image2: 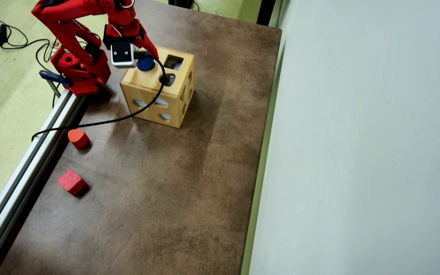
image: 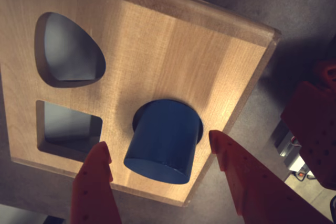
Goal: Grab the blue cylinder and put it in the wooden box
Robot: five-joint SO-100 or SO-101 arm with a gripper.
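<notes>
In the wrist view, the short dark-blue cylinder [image: 164,141] stands partly sunk in the round hole of the light-wood box with cut-out shapes [image: 173,51], its upper part still proud of the top face, its long axis running straight into the hole. The red two-finger gripper [image: 160,153] has its fingers spread apart, one on each side of the cylinder and clear of it, so the block sits between them but is not clamped. An egg-shaped hole and a square hole lie to the left on the same face. In the overhead view, the gripper [image2: 143,57] hovers over the far-left part of the box's top [image2: 155,99], with the blue cylinder [image2: 146,64] directly beneath it. A red rounded block [image2: 78,137] and a red cube [image2: 71,181] lie well apart on the brown surface [image2: 159,191]. The cylinder seems lodged rather than dropped through; a downward nudge from directly above would likely finish the job.
</notes>
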